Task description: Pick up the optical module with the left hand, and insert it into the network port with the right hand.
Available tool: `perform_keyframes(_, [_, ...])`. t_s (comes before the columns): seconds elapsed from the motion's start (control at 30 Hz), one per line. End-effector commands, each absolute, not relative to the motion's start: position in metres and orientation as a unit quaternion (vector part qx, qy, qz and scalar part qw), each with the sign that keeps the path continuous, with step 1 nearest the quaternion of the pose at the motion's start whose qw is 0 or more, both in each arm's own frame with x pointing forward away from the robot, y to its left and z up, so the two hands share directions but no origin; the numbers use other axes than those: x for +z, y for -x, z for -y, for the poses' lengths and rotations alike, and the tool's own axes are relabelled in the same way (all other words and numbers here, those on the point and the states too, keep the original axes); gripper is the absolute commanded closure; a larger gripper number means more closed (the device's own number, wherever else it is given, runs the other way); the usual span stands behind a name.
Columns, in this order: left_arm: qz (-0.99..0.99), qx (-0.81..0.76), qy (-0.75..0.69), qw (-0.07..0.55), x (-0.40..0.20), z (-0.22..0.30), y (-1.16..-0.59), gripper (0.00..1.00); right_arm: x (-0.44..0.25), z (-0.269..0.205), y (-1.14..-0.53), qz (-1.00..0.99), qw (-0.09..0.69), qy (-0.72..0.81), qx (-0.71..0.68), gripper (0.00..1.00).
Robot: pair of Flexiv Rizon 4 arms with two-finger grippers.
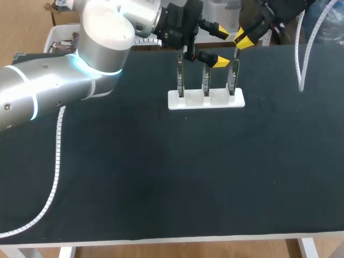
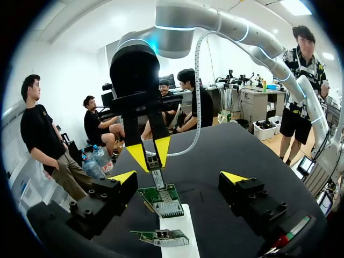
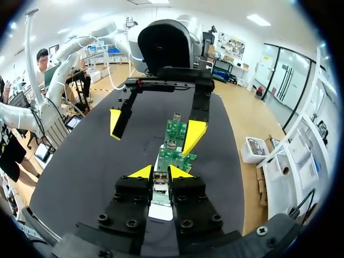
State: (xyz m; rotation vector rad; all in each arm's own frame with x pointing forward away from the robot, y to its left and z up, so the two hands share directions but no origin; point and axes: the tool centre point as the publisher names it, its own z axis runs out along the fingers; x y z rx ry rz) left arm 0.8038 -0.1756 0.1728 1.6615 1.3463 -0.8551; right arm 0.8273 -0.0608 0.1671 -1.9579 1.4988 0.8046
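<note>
Black cloth covers the table [image 1: 161,172]. Nearest us, well in front of the white base [image 1: 206,100], one white ribbed cable [image 1: 54,177] trails down from our left arm [image 1: 48,91].

The base is a single block near the far edge. Three circuit boards [image 1: 181,78] stand upright in it, in a row.

Above the base we count two grippers, each with two yellow-tipped fingers. Our left gripper [image 1: 221,47] hangs over the middle of the base with its fingers spread wide, gripping nothing. From its wrist, the boards stand ahead of the gap and touch neither finger.

Over the right end of the base, our right gripper [image 1: 240,42] has its fingers pinched close together on one small silvery optical module [image 3: 159,181]. The module sits at the top of the right-hand board.

The right gripper's own fingers hide the lower end of the module, so we cannot tell how far it sits into that board. From above, the left gripper's dark body covers the top of the left-hand board, and most of the right arm is cut off.
</note>
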Motion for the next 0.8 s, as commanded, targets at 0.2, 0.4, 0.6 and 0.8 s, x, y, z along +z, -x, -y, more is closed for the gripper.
perform_keyframes(0.2, [-0.535,-0.338,-0.660,0.406,0.1736,0.1763,-0.8038,0.00,0.1656,0.0605,-0.8368,-0.546,0.242,0.734,0.323,1.00])
perform_keyframes(0.4, [-0.535,-0.338,-0.660,0.406,0.1736,0.1763,-0.8038,0.00,0.1632,0.0622,-0.8369,-0.548,0.243,0.731,0.325,1.00])
perform_keyframes(0.6, [-0.535,-0.338,-0.660,0.406,0.1736,0.1763,-0.8038,0.00,0.1649,0.0612,-0.8370,-0.547,0.248,0.729,0.328,1.00])
perform_keyframes(0.8, [-0.535,-0.338,-0.660,0.406,0.1736,0.1763,-0.8038,0.00,0.1712,0.0602,-0.8375,-0.549,0.253,0.730,0.319,1.00])
